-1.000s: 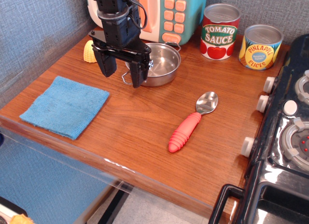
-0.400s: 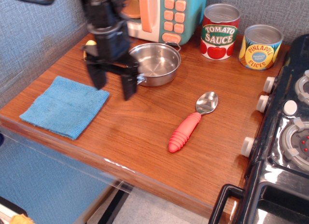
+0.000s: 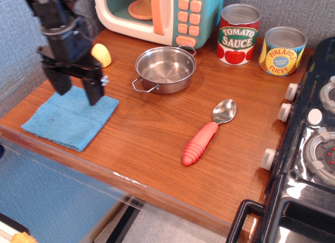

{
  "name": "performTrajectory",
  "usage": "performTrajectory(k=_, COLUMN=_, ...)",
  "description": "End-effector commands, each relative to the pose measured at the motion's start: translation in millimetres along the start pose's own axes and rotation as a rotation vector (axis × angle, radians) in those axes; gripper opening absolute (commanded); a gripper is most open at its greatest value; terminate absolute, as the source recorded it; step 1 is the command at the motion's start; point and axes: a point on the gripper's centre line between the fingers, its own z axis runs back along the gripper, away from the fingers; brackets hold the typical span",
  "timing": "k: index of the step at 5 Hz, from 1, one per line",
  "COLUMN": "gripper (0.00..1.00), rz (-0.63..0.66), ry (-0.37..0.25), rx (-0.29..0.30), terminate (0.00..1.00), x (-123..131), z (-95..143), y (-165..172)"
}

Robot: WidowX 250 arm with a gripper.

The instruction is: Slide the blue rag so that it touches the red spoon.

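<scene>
The blue rag (image 3: 68, 120) lies flat at the left front of the wooden counter. The red spoon (image 3: 207, 134) lies to the right of the middle, handle toward the front, silver bowl toward the back, well apart from the rag. My gripper (image 3: 77, 91) is open and empty, its two black fingers pointing down over the rag's far edge; I cannot tell if they touch the cloth.
A steel pan (image 3: 165, 69) stands behind the middle of the counter (image 3: 152, 133). A yellow toy corn (image 3: 101, 54) lies by the toy microwave (image 3: 157, 12). A tomato sauce can (image 3: 238, 33) and a pineapple can (image 3: 282, 50) stand at the back right. A black stove (image 3: 309, 143) borders the right edge.
My gripper has moved left, from in front of the steel pan to above the rag's far edge, staying open. The rag and spoon have not moved.
</scene>
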Motion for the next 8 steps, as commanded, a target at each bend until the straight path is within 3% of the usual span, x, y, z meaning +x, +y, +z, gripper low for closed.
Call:
performTrajectory(k=1, gripper=1.0, rz=-0.041, ry=0.034, rx=0.067, terminate=0.0, x=-3, z=-18, y=22)
performTrajectory(k=4, gripper=1.0, rz=0.003, ry=0.11, rx=0.091, terminate=0.0, x=-10, z=-61, y=38)
performTrajectory(k=6, gripper=1.0, rz=-0.096, ry=0.103, rx=0.0, terminate=0.0, x=-29, z=-63, y=-20)
performTrajectory(k=8, gripper=1.0, rz=-0.172, ry=0.102, rx=-0.112, terminate=0.0, x=-32, z=-56, y=-110)
